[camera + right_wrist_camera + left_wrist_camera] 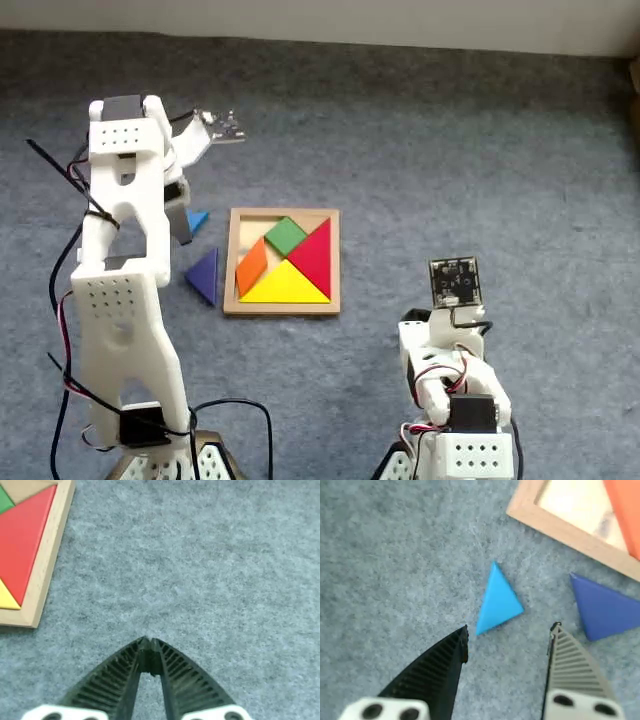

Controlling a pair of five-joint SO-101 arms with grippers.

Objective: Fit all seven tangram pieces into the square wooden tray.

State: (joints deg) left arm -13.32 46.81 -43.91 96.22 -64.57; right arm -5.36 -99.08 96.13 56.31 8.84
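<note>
Small triangle (197, 220), larger triangle (204, 275) left of tray (283, 309).

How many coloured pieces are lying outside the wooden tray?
2. A light blue triangle lies just ahead of the left gripper; a dark blue triangle lies beside the tray. The arm may hide another.

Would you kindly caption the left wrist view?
Open left end effector facing a light blue triangle near the wooden tray.

Grey felt table (450, 150): wooden tray (283, 308), light-blue triangle (198, 219), dark-blue triangle (204, 275).
</note>
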